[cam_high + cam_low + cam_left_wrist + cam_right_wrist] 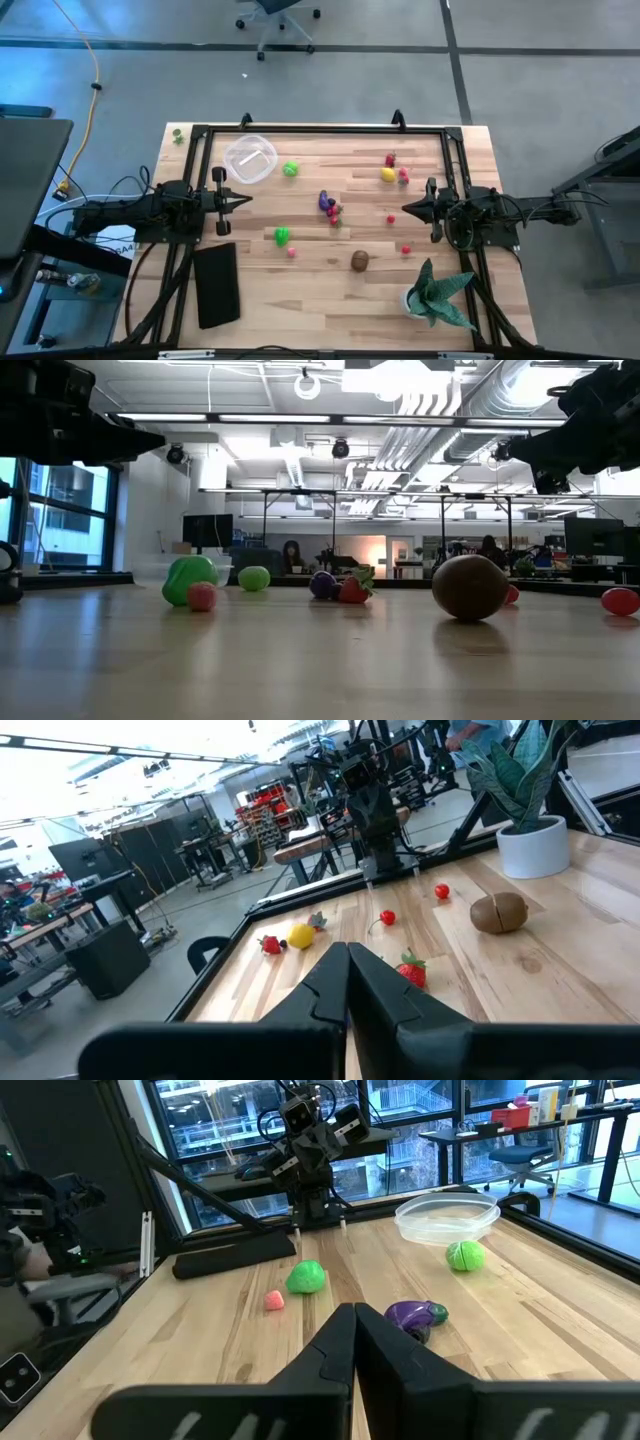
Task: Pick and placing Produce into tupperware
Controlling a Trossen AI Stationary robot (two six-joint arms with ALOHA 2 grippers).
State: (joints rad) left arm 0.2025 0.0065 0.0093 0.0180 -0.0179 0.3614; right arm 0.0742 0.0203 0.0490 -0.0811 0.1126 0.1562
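The clear tub (249, 158) stands on the table at the far left; it also shows in the right wrist view (447, 1217). Toy produce lies scattered on the wood: a green piece (290, 169) beside the tub, a green pepper (282, 236), a purple eggplant (327, 203), a yellow lemon (387, 174), a brown kiwi (359, 261) and small red pieces (392, 217). My left gripper (246, 199) is shut and empty at the table's left side. My right gripper (405, 208) is shut and empty at the right side. Both hover above the table.
A flat black slab (216, 284) lies near the front left. A potted spiky plant (437, 295) stands at the front right. A black frame (320, 128) runs around the table's far edge and sides. The eggplant and small red pieces lie between the two grippers.
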